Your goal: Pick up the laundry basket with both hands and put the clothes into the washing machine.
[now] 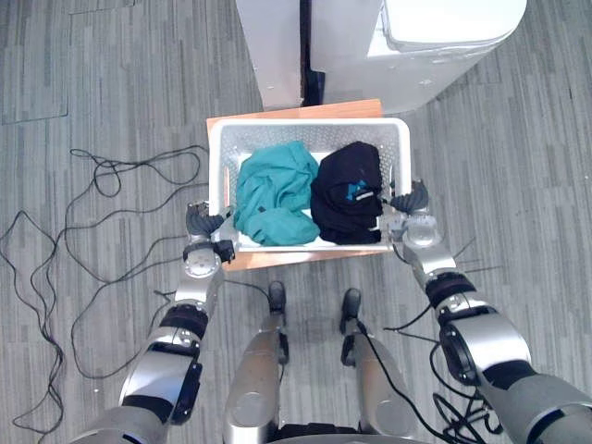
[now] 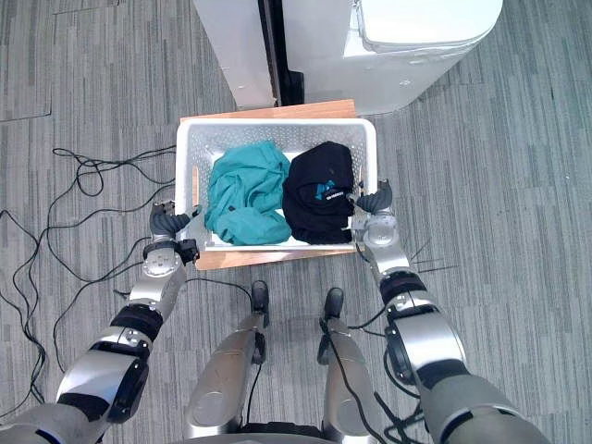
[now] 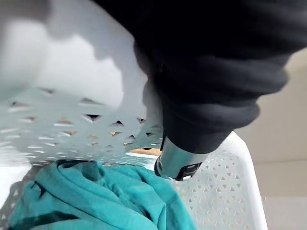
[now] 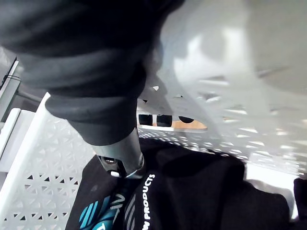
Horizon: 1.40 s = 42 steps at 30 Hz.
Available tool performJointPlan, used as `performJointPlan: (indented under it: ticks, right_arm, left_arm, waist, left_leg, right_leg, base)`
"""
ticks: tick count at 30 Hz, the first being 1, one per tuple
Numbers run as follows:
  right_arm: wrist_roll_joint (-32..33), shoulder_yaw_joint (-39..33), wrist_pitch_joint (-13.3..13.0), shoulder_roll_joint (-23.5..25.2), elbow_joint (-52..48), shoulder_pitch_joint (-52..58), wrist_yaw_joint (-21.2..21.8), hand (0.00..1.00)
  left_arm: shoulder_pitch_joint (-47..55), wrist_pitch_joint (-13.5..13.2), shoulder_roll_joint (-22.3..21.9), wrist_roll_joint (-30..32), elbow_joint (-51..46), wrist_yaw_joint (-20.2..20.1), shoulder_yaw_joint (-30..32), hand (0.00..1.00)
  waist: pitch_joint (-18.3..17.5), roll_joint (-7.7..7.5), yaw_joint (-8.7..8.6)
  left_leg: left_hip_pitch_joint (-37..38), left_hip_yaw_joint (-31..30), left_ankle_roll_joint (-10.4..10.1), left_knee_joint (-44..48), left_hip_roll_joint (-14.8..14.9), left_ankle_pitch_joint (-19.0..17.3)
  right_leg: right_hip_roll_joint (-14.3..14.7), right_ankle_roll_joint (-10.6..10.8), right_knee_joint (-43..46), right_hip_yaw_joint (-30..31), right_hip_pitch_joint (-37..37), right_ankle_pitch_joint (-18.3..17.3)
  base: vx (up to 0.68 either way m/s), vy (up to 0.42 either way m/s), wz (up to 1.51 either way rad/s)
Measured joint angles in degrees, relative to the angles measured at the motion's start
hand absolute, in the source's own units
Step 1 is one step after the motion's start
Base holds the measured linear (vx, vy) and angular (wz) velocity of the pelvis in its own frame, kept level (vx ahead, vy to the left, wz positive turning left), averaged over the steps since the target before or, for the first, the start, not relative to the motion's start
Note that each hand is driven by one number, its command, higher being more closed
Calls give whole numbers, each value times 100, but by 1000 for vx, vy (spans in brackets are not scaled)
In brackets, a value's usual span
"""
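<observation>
From the head views, one white laundry basket (image 1: 305,124) is sitting on a small wooden desk (image 1: 324,109), its far rim lying near the washing machine (image 1: 444,37) — open carpet floor (image 1: 92,83) is stretching out on both sides. Two garments are lying inside, touching: one teal garment (image 1: 273,194) on the left, one black garment (image 1: 347,190) on the right. The left hand (image 1: 203,222) is clamping the basket's left rim near the front corner, and the right hand (image 1: 410,199) is clamping the right rim.

In the left wrist view, the left thumb (image 3: 177,165) is hooking over the wall, above the teal cloth.

In the right wrist view, the right thumb (image 4: 122,155) is reaching inside above the black cloth — the other fingers are hiding behind the wall.
</observation>
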Motion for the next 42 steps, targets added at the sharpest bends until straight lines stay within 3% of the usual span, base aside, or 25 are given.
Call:
performJointPlan:
  ticks: [3, 5, 8, 13, 16, 21, 22, 23, 24, 25, 26, 27, 28, 30, 31, 32, 33, 34, 35, 36, 37, 39, 40, 41, 42]
  right_arm:
    - [-299, 7, -2, -60, -1642, 1009, -28, 100]
    - [-404, 8, -20, -55, -2265, 1400, -24, 100]
    - [-632, 24, -40, -38, -2918, 2291, 147, 100]
    - [-952, 53, -40, 47, -3346, 3132, 367, 100]
    - [-1029, 42, -40, 66, -3594, 3474, 372, 100]
    - [-1134, 3, -39, 108, -3687, 3636, 390, 100]
    - [-1131, -9, -35, 97, -3657, 3612, 390, 100]
    - [-1130, -42, -30, 126, -3650, 3612, 390, 100]
    - [-1129, -60, -29, 159, -3642, 3630, 389, 100]
    - [-1129, -91, -28, 206, -3613, 3684, 391, 100]
    - [-1128, -90, -27, 242, -3573, 3719, 399, 100]
    - [-1127, -89, -27, 274, -3544, 3715, 411, 100]
    - [-1123, -74, -28, 313, -3531, 3710, 423, 100]
    - [-1110, -72, -29, 313, -3522, 3632, 422, 100]
    - [-1110, -68, -28, 307, -3472, 3576, 423, 100]
    - [-1100, -53, -27, 276, -3387, 3547, 423, 100]
    - [-999, 4, -17, 177, -3342, 3548, 432, 100]
    - [-938, 43, -10, 94, -3333, 3550, 438, 100]
    - [-913, 67, -9, -9, -3341, 3543, 440, 100]
    - [-891, 70, -9, -112, -3346, 3524, 440, 100]
    - [-891, 72, -9, -127, -3346, 3519, 440, 100]
    - [-891, 127, -7, -201, -3348, 3507, 461, 100]
    - [-892, 147, -6, -198, -3348, 3505, 469, 100]
    - [-892, 206, -10, -245, -3358, 3502, 473, 100]
    - [-894, 296, 6, -228, -3368, 3465, 471, 100]
  left_arm:
    - [1152, -120, -56, 2, -1336, 4, -11, 100]
    - [1625, -137, -113, -7, -1631, -45, -14, 100]
    - [2460, -117, -293, -8, -1759, -338, -48, 100]
    - [3430, -87, -436, -27, -2169, -553, -56, 100]
    - [3619, -54, -473, -48, -2346, -608, -59, 100]
    - [3663, 13, -478, -37, -2366, -618, -86, 100]
    - [3639, 33, -492, -17, -2368, -618, -83, 100]
    - [3593, 51, -485, 11, -2369, -618, -80, 100]
    - [3576, 74, -485, 11, -2369, -618, -77, 100]
    - [3569, 126, -488, 11, -2369, -618, -71, 100]
    - [3599, 126, -502, 10, -2387, -619, -47, 100]
    - [3602, 126, -511, 11, -2391, -621, -15, 100]
    - [3605, 126, -523, 10, -2446, -622, 44, 100]
    - [3590, 118, -522, 9, -2620, -621, 83, 100]
    - [3592, 135, -531, 9, -2610, -621, 87, 100]
    - [3610, 146, -553, 11, -2600, -622, 86, 100]
    - [3663, 160, -621, 11, -2596, -622, 84, 100]
    - [3733, 161, -668, 12, -2584, -632, 72, 100]
    - [3790, 160, -715, 10, -2551, -649, 56, 100]
    - [3817, 158, -840, 4, -2541, -674, 45, 100]
    - [3817, 158, -848, 4, -2539, -675, 44, 100]
    - [3859, 158, -831, 5, -2481, -730, 33, 100]
    - [3880, 158, -834, 4, -2472, -730, 37, 100]
    - [3937, 153, -870, 2, -2469, -730, 39, 100]
    - [3984, 113, -860, 2, -2403, -734, 73, 100]
  waist:
    - [-22, -2, -11]
    - [-93, 1, -16]
    - [-604, 5, -21]
    - [-1089, 20, -11]
    - [-1195, 43, -128]
    - [-1287, 30, -270]
    - [-1299, 63, -377]
    - [-1300, 64, -451]
    - [-1302, 59, -457]
    - [-1320, 24, -461]
    - [-1320, 30, -438]
    - [-1328, 43, -435]
    - [-1371, 73, -387]
    - [-1390, 70, -278]
    - [-1392, 77, -296]
    - [-1392, 76, -299]
    - [-1379, 137, -290]
    - [-1380, 216, -289]
    - [-1387, 307, -247]
    - [-1379, 339, -140]
    - [-1376, 333, -127]
    - [-1372, 332, -20]
    - [-1372, 330, 38]
    - [-1388, 437, 182]
    - [-1382, 555, 423]
  left_leg:
    - [364, 60, -41, -93, 3, -89]
    - [461, 92, -48, -87, 18, -132]
    - [595, 120, -90, -40, 75, -267]
    - [814, 218, -153, 319, 163, -595]
    - [956, 216, -178, 321, 196, -732]
    - [942, 1238, -126, 988, 352, -1304]
    - [899, 1540, -88, 1154, 495, -1409]
    - [977, 1918, -68, 1155, 624, -1416]
    - [1051, 2124, -44, 1155, 698, -1434]
    - [1252, 2472, -69, 1158, 704, -1478]
    - [1511, 2791, -101, 1169, 748, -1522]
    - [1616, 2933, -101, 1151, 800, -1522]
    - [1780, 3193, -103, 1028, 867, -1530]
    - [1984, 3528, -418, 1108, 1031, -1827]
    - [1997, 3672, -379, 1461, 1218, -1962]
    - [1969, 3624, -228, 2002, 1454, -2058]
    - [1756, 3278, 89, 3042, 1878, -2110]
    - [1535, 2702, 285, 3853, 2120, -2034]
    - [1269, 1952, 210, 4427, 2057, -2074]
    - [799, 1026, -84, 4678, 1531, -2293]
    - [699, 874, -105, 4650, 1415, -2320]
    - [67, 250, -39, 3801, 616, -2417]
    - [-20, 146, -62, 3400, 469, -2402]
    - [-94, 4, -116, 2322, 369, -2133]
    - [28, 55, -4, 2308, 456, -1897]
  right_leg:
    - [35, -5, -172, 71, 369, -27]
    - [66, -4, -229, 105, 478, -31]
    - [122, 2, -369, 117, 683, -62]
    - [217, 1, -475, 485, 940, -89]
    - [296, -6, -573, 845, 939, 13]
    - [496, -4, -781, 2009, 546, 388]
    - [437, -539, -880, 1590, 477, 378]
    - [259, -1105, -696, 591, 322, 313]
    - [117, -1226, -529, 4, 227, 286]
    - [-201, -1428, -261, -1022, 162, 192]
    - [-406, -1744, -146, -1881, 268, 220]
    - [-435, -1821, -154, -2223, 343, 167]
    - [-443, -1769, -139, -2726, 407, 6]
    - [-297, -1100, -18, -2697, 242, -20]
    - [-170, -970, 56, -2487, 173, -28]
    - [-33, -958, 101, -2267, 164, -34]
    - [168, -959, 169, -2005, 260, -34]
    - [358, -962, 169, -1822, 369, -36]
    - [500, -962, 193, -1656, 455, -38]
    - [583, -976, 149, -1345, 542, -48]
    - [583, -979, 134, -1285, 552, -48]
    - [588, -983, -250, -912, 760, -47]
    - [595, -980, -421, -834, 845, -48]
    - [763, -922, -727, -686, 1025, -133]
    - [804, -940, 404, -624, 766, -324]
  base:
    - [67, 22, -9]
    - [39, 9, -11]
    - [105, -12, -7]
    - [87, -13, -35]
    - [-11, -1, -64]
    - [-61, 48, -138]
    - [-74, 41, -160]
    - [-59, 40, -161]
    - [-34, 28, -168]
    - [10, 17, -175]
    - [14, -20, -175]
    - [29, -76, -188]
    - [25, -167, -195]
    - [60, -222, -202]
    - [113, -207, -151]
    - [112, -141, -154]
    - [153, -134, -148]
    - [134, -61, -150]
    - [194, 24, -161]
    - [132, 55, -130]
    - [149, 92, -119]
    - [134, 81, -93]
    - [154, 89, -114]
    - [205, 60, -147]
    - [266, 52, -130]
